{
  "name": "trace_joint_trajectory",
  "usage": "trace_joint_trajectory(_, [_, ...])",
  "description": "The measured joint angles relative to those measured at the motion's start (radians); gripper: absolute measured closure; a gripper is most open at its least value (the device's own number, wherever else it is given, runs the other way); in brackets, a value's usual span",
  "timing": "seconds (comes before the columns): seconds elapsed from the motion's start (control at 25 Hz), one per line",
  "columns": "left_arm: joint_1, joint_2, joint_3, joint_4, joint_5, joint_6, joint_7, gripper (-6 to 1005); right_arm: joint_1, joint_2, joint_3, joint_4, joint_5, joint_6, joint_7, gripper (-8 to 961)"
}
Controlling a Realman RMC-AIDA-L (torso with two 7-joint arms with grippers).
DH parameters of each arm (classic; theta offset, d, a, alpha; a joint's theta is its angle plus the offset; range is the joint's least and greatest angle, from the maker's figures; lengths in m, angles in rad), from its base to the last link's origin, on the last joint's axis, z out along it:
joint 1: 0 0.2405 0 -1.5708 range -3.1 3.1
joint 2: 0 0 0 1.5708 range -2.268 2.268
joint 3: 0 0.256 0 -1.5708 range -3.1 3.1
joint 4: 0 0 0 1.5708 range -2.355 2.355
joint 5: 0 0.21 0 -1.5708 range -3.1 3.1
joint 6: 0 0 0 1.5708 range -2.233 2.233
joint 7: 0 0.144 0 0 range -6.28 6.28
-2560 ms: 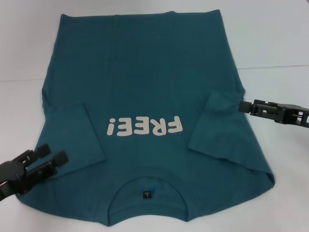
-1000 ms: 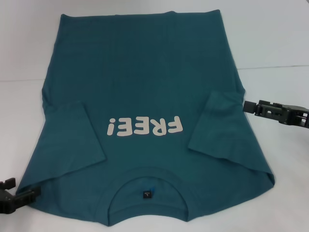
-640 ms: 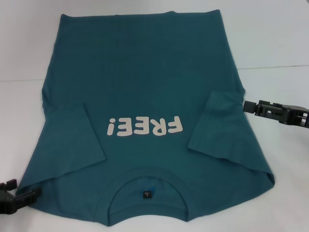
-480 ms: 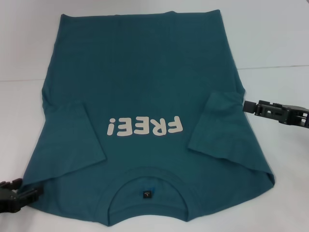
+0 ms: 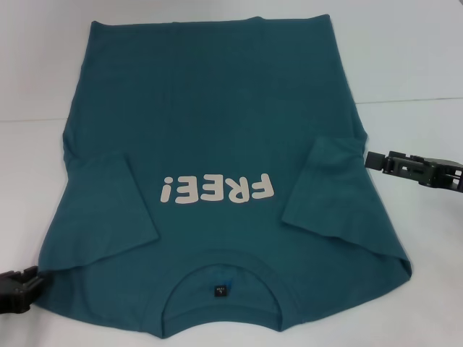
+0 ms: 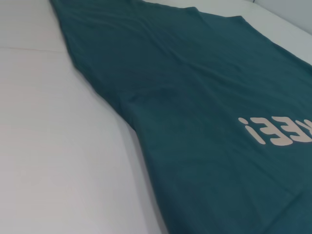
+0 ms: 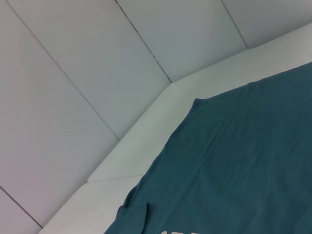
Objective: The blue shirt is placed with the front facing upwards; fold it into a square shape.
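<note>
White counter [image 5: 412,65] carries the blue shirt [image 5: 217,123] flat, print up. Left tool [image 5: 18,288] touches its shoulder corner, right tool [image 5: 372,159] hovers open above the cloth; left grip unclear, so it could drag cloth.

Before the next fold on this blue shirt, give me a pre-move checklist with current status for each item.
1. Blue shirt front up, "FREE!" lettering showing: ok.
2. Both sleeves folded in over the body: ok.
3. Shirt folded into a square: not ok, body still at full length.
4. Left claw at the shirt's near left shoulder corner: ok; grip on fabric: cannot tell.
5. Right claw above the right edge beside the folded sleeve: ok; grip: none.
6. Collar lying flat, label visible: ok.
</note>
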Motion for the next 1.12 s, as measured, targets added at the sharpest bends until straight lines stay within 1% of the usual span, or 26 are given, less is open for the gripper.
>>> trace_joint_trajectory(0.12, [-0.002, 0.000, 0.009, 0.000, 0.003, 0.007, -0.002, 693, 0.003, -0.001, 0.000, 0.007, 0.000, 0.001, 0.000, 54])
trace_joint_trajectory(0.48, [-0.002, -0.001, 0.010, 0.004, -0.004, 0.023, -0.017, 926, 0.009, -0.008, 0.001, 0.022, 0.003, -0.004, 0.015, 56])
trace_joint_trajectory(0.56, [-0.002, -0.001, 0.009, 0.004, -0.004, 0.025, -0.028, 941, 0.009, -0.016, 0.001, 0.017, 0.002, -0.012, 0.039, 56])
trace_joint_trajectory(0.68, [-0.002, 0.000, 0.007, 0.006, -0.005, 0.033, -0.046, 963, 0.009, -0.039, 0.001, 0.014, 0.001, -0.037, 0.081, 57])
trace_joint_trajectory(0.76, [-0.002, 0.000, 0.004, 0.011, -0.008, 0.046, -0.050, 963, 0.009, -0.059, 0.000, 0.012, 0.001, -0.051, 0.116, 57])
trace_joint_trajectory(0.88, [-0.001, -0.001, -0.001, 0.025, -0.011, 0.068, -0.060, 962, 0.015, -0.094, -0.007, 0.011, -0.022, -0.071, 0.191, 58])
trace_joint_trajectory(1.0, [-0.001, -0.001, -0.006, 0.031, -0.016, 0.087, -0.067, 962, 0.036, -0.136, -0.005, 0.009, -0.094, -0.102, 0.282, 58])
trace_joint_trajectory(1.12, [-0.004, -0.001, -0.008, 0.031, -0.024, 0.103, -0.067, 962, 0.060, -0.168, -0.002, 0.000, -0.169, -0.134, 0.361, 59])
